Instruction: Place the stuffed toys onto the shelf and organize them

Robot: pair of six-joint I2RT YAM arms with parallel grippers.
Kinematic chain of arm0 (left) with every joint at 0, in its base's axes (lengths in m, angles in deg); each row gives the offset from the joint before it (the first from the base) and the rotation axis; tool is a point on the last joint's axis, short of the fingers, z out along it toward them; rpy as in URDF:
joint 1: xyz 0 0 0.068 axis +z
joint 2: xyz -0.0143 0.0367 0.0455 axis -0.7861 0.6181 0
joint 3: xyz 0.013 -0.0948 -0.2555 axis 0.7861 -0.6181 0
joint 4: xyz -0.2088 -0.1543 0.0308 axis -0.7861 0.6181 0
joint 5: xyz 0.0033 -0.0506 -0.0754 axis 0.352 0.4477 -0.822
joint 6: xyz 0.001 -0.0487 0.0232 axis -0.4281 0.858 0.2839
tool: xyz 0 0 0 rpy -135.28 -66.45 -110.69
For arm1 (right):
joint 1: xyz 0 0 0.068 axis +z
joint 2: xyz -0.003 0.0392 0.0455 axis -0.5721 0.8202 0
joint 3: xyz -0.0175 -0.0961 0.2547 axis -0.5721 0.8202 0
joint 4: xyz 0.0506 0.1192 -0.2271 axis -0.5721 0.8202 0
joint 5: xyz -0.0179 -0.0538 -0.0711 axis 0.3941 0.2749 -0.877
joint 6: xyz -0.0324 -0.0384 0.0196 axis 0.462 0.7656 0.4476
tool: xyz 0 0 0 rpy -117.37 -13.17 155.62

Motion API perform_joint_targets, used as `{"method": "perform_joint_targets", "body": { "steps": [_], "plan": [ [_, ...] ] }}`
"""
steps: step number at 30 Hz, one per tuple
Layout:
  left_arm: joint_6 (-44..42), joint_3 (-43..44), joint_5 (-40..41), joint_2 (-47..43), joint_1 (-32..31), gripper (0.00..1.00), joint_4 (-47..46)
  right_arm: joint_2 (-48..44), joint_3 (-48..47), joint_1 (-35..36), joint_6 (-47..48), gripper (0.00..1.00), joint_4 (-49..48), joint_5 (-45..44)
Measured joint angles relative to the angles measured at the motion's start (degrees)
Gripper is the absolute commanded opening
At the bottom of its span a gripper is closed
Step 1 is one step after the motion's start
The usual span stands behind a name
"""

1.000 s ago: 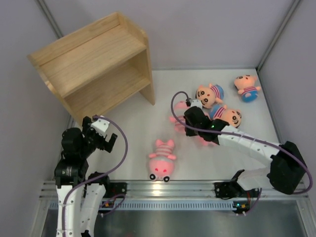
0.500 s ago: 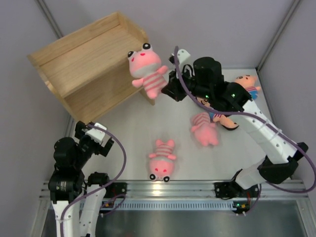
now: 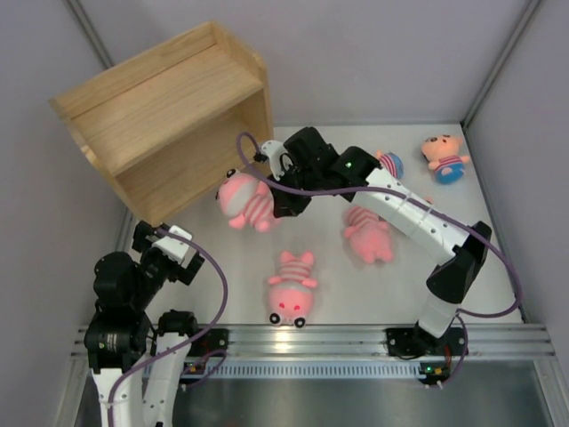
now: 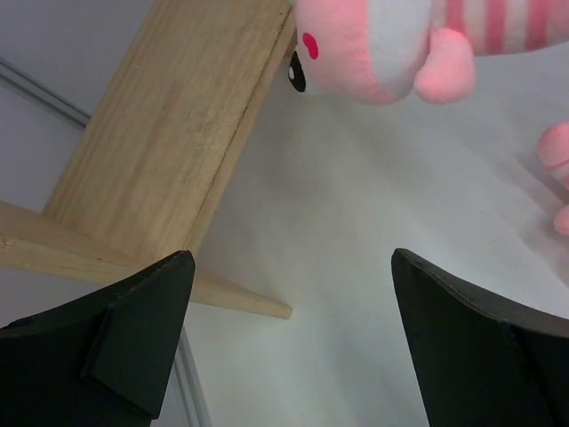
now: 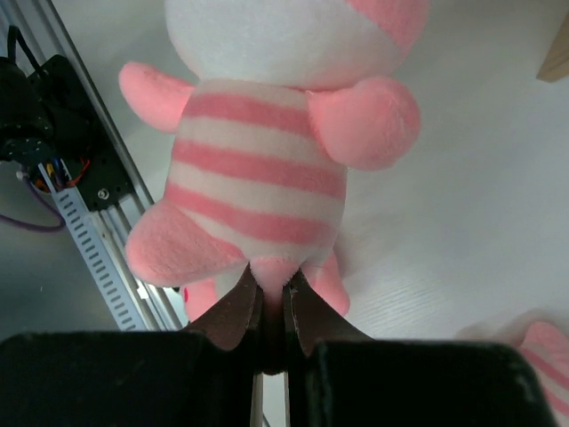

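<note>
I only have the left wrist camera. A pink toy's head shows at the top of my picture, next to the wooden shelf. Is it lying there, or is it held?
Observer: Held. The right gripper is shut on the bottom edge of the pink striped toy.
Operator: Is it on the shelf?
Observer: No. From above, it is just in front of the shelf, by the lower tier's opening.
Operator: What is left on the table?
Observer: A second pink toy near the front rail, a third pink toy under the right arm, a doll in the far right corner, and another doll half hidden behind the arm.
</note>
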Motion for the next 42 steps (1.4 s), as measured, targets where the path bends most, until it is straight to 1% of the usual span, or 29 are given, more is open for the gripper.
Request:
{"method": "perform_joint_targets", "body": {
  "steps": [4,7,11,13,16,21,25,28,30,31,32,33,34,36,38,42],
  "plan": [
    [-0.2,-0.1,-0.2,-0.2,0.0,0.99,0.2,0.0,0.2,0.1,0.1,0.0,-0.5,-0.7],
    [-0.4,-0.2,-0.1,-0.6,0.0,0.99,0.3,0.4,-2.2,0.0,0.0,0.0,-0.9,-1.1],
    [-1.0,-0.5,0.1,-1.0,0.0,0.99,0.3,3.3,-9.4,-0.9,-1.6,0.0,-3.1,-0.5],
    [-1.4,-0.5,0.1,-1.2,0.0,0.99,0.3,6.0,-13.6,-1.6,-2.5,0.0,-4.8,0.3],
    [-1.7,-0.5,0.3,-1.3,0.0,0.99,0.3,10.3,-17.5,-2.9,-3.4,0.0,-7.8,0.7],
    [-1.8,-0.9,0.8,-1.9,0.0,0.99,0.4,15.9,-17.8,-4.4,-4.5,0.0,-12.3,-0.3],
    [-1.8,-1.0,1.0,-2.3,0.0,0.99,0.4,18.7,-17.8,-4.8,-4.6,0.05,-16.2,-1.4],
    [-1.8,-1.2,1.0,-2.2,0.0,0.99,0.4,20.2,-18.8,-5.0,-4.6,0.06,-18.1,-1.0],
    [-1.8,-1.3,1.0,-2.2,0.0,0.99,0.4,21.4,-19.9,-5.2,-5.1,0.13,-19.5,-1.2],
    [-1.8,-1.3,1.0,-2.2,0.0,0.99,0.4,21.6,-20.0,-5.2,-5.1,0.28,-20.0,-1.4],
    [-1.7,-1.4,1.0,-2.2,0.0,0.99,0.4,21.8,-20.0,-5.3,-5.8,0.38,-20.3,-1.9],
    [-1.7,-1.5,1.0,-2.2,0.0,0.99,0.4,21.9,-20.0,-5.3,-6.2,0.46,-20.7,-2.7],
    [-1.7,-1.6,1.0,-2.2,0.0,0.99,0.4,22.0,-20.0,-5.4,-6.6,0.49,-21.2,-3.4],
    [-1.7,-1.7,1.0,-2.2,0.0,0.99,0.4,22.0,-20.0,-5.7,-7.4,0.51,-22.1,-4.7],
    [-1.7,-1.7,1.0,-2.2,0.0,0.99,0.4,22.0,-20.0,-6.1,-7.9,0.51,-22.7,-6.0],
    [-1.7,-1.9,1.0,-2.3,0.0,0.99,0.4,21.6,-18.8,-6.4,-9.7,0.45,-24.5,-10.8]
  ]
}}
